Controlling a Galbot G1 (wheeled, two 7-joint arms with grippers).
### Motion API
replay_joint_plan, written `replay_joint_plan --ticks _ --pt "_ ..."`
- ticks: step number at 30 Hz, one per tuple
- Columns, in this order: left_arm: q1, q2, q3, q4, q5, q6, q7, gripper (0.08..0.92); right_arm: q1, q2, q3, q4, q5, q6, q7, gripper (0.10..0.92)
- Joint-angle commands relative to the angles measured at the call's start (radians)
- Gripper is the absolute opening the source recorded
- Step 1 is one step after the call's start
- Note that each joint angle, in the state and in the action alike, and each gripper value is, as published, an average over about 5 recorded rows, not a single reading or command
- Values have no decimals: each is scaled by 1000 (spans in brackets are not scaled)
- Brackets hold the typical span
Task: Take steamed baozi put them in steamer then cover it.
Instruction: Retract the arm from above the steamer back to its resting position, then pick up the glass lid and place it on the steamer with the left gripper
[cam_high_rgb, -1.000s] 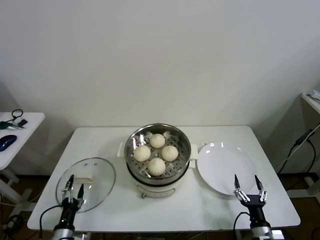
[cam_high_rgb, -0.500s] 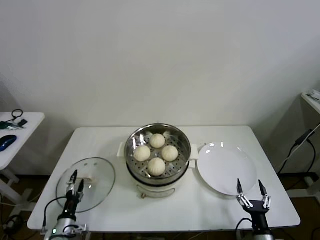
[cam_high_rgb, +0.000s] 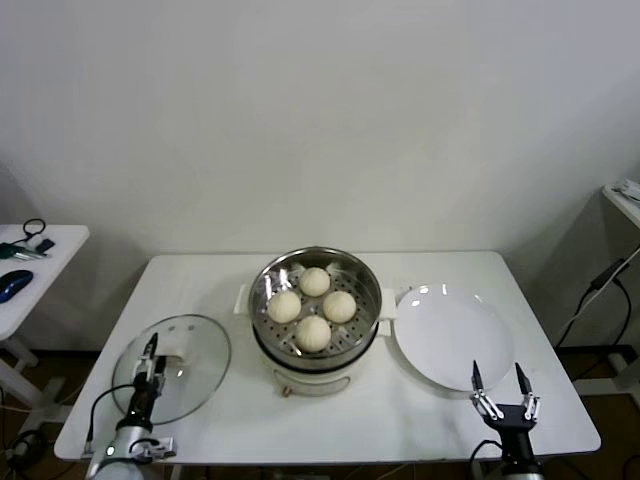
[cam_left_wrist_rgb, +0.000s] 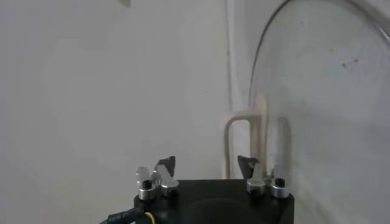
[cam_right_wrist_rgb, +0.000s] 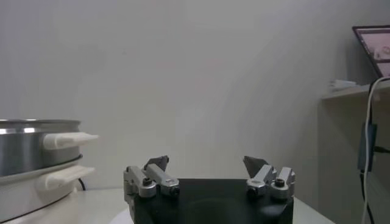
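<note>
Several cream-white baozi (cam_high_rgb: 313, 333) lie on the perforated tray inside the shiny steamer (cam_high_rgb: 262, 300) at the table's middle. The clear glass cover (cam_high_rgb: 198, 352) lies flat on the table to the steamer's left. My left gripper (cam_high_rgb: 151, 362) stands open over the cover's left part, right beside its cream bar handle (cam_high_rgb: 172, 357). In the left wrist view the handle (cam_left_wrist_rgb: 244, 129) stands just ahead of one fingertip of the left gripper (cam_left_wrist_rgb: 206, 163), with its bar between the fingers. My right gripper (cam_high_rgb: 497, 384) is open and empty at the front right, near the plate.
A flat white plate (cam_high_rgb: 445, 335) lies to the right of the steamer. The steamer's side handles (cam_right_wrist_rgb: 64, 140) show in the right wrist view. A small side table (cam_high_rgb: 30, 255) with a mouse and cables stands at the far left.
My left gripper has sunk lower over the cover and its fingers have drawn closer together. My right gripper has pulled back toward the front edge, still wide open.
</note>
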Motion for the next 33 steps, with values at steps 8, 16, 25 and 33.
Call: replay_joint_plan --ticks 8,16,25,33 --pt "-19 29 7 54 22 -28 -24 429 -2 4 -1 3 -12 4 0 823" --pt "-2 41 6 10 8 -51 -32 196 0 6 1 12 -13 4 2 823" --pt "89 118 -21 -349 -275 60 144 135 -5 8 12 39 -77 -40 30 823" --pt "115 247 -31 -643 -472 310 409 135 -9 4 14 58 -109 -82 54 823"
